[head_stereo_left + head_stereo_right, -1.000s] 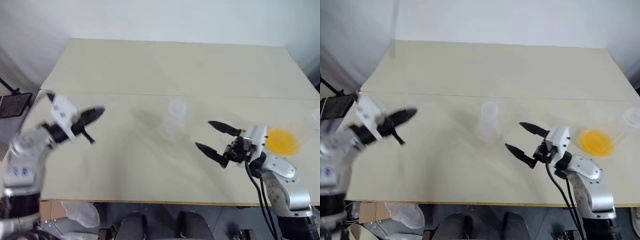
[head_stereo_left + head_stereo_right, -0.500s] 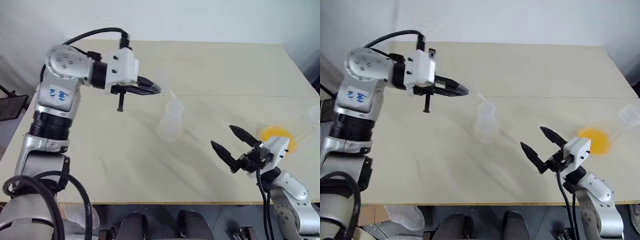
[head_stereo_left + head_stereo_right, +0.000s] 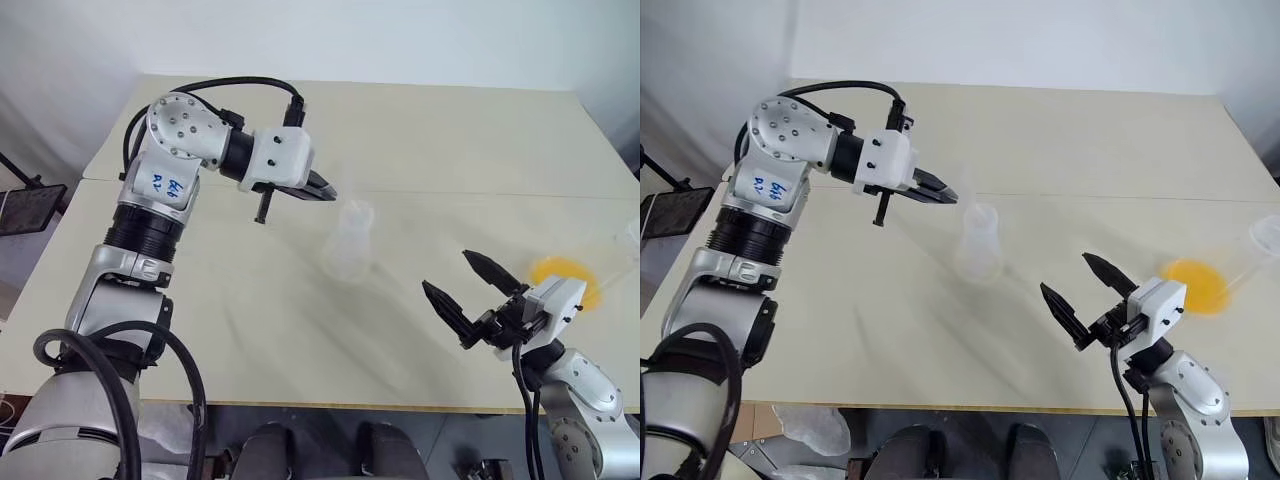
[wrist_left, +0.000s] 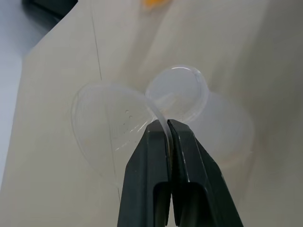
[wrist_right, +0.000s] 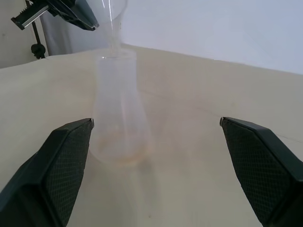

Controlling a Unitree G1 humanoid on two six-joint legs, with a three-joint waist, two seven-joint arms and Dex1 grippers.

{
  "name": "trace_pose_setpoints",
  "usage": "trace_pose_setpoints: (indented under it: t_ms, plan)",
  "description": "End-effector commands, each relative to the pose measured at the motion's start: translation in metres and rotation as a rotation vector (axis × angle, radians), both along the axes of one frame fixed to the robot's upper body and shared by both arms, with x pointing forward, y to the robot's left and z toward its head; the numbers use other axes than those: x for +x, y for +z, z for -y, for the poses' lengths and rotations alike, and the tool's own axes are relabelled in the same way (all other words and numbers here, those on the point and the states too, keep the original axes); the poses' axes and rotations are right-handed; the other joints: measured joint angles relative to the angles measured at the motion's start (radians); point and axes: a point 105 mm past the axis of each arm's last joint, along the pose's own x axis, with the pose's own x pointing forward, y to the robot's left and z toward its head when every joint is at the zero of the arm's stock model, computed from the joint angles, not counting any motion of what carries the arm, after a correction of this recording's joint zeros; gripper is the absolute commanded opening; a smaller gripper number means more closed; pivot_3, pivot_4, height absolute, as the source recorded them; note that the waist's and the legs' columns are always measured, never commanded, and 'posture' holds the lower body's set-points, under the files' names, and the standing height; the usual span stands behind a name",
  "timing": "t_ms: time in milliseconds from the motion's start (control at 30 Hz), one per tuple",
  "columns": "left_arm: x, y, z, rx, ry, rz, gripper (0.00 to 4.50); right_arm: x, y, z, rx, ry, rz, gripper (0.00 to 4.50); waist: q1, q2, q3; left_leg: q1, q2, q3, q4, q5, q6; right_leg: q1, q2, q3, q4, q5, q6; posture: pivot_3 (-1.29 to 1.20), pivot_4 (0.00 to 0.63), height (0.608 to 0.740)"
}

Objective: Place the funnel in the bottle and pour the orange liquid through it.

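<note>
We see one pale surface (image 3: 300,330) with a seam across it, and on it one clear bottle (image 3: 348,245) standing upright near the middle. Well to the right sits one clear flask (image 3: 1240,265), standing upright toward the edge and partly cut off there, with the orange liquid (image 3: 1193,284) pooled inside as the single spot of colour. Nothing stands between the bottle and the flask except our right hand (image 3: 467,295), which hangs just above the near right part of the surface, its two fingers spread wide and holding nothing. Our left hand (image 4: 165,130) reaches in from the left beside the bottle's mouth, fingers pressed together on the rim of the one funnel (image 4: 111,125), whose cone hangs tilted just beside and slightly over the mouth; from the right wrist its stem appears to reach down at the opening, though whether it is actually inside we cannot tell. The funnel is so clear it nearly vanishes from the head views. A dark object (image 3: 28,208) shows off the surface's left edge, cut off.
</note>
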Motion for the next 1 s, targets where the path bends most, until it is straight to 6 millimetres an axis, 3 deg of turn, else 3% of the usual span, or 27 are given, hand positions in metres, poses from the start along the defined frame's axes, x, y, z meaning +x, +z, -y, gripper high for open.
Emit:
trace_pose_setpoints:
  t_ms: [33, 233, 467, 600, 800, 933, 1000]
  plan:
    - [-0.007, 0.010, 0.008, 0.025, -0.051, 0.042, 0.48, -0.006, 0.011, -0.005, -0.014, 0.010, 0.053, 4.50, -0.001, 0.000, 0.000, 0.000, 0.000, 0.000, 0.000, 0.000, 0.000, 0.000, 0.000, 0.000, 0.000, 0.000, 0.000, 0.00, 0.150, 0.740]
    - [-0.015, 0.024, 0.022, -0.075, -0.093, -0.044, 2.14, -0.004, 0.012, -0.008, -0.015, 0.015, 0.056, 4.50, -0.001, 0.000, 0.000, 0.000, 0.000, 0.000, 0.000, 0.000, 0.000, 0.000, 0.000, 0.000, 0.000, 0.000, 0.000, 0.00, 0.150, 0.740]
    - [-0.004, 0.014, -0.007, -0.207, 0.053, -0.185, 4.33, -0.004, 0.012, -0.007, -0.013, 0.018, 0.059, 4.50, -0.006, 0.000, 0.000, 0.000, 0.000, -0.001, 0.001, 0.000, 0.000, 0.000, 0.000, 0.000, 0.001, 0.000, 0.000, 0.00, 0.150, 0.740]
    - [-0.007, 0.001, -0.063, -0.415, 0.220, -0.281, 4.47, 0.007, 0.017, 0.001, -0.006, -0.016, 0.086, 4.50, -0.029, 0.001, 0.000, 0.002, 0.001, -0.008, 0.000, 0.000, 0.000, 0.000, 0.000, 0.001, 0.003, 0.000, 0.000, 0.00, 0.150, 0.740]
    - [-0.033, -0.022, -0.110, -0.661, 0.441, -0.319, 4.47, 0.025, 0.035, 0.025, 0.026, -0.110, 0.159, 4.50, -0.025, 0.000, 0.001, 0.001, 0.001, -0.012, 0.002, 0.000, 0.000, 0.000, -0.002, 0.000, 0.004, 0.000, 0.000, 0.00, 0.150, 0.740]
    - [-0.056, -0.056, -0.128, -0.760, 0.565, -0.366, 4.47, 0.030, 0.043, 0.046, 0.058, -0.217, 0.181, 4.50, -0.017, 0.001, 0.000, 0.001, 0.002, -0.015, 0.003, -0.001, 0.001, 0.002, -0.004, 0.001, 0.005, 0.000, 0.000, 0.00, 0.150, 0.740]
    - [-0.066, -0.071, -0.122, -0.767, 0.574, -0.392, 4.47, 0.025, 0.044, 0.057, 0.057, -0.258, 0.178, 4.50, -0.009, 0.001, 0.000, 0.001, 0.001, -0.014, 0.003, -0.001, 0.002, 0.002, -0.004, 0.002, 0.005, 0.000, 0.000, 0.00, 0.150, 0.740]
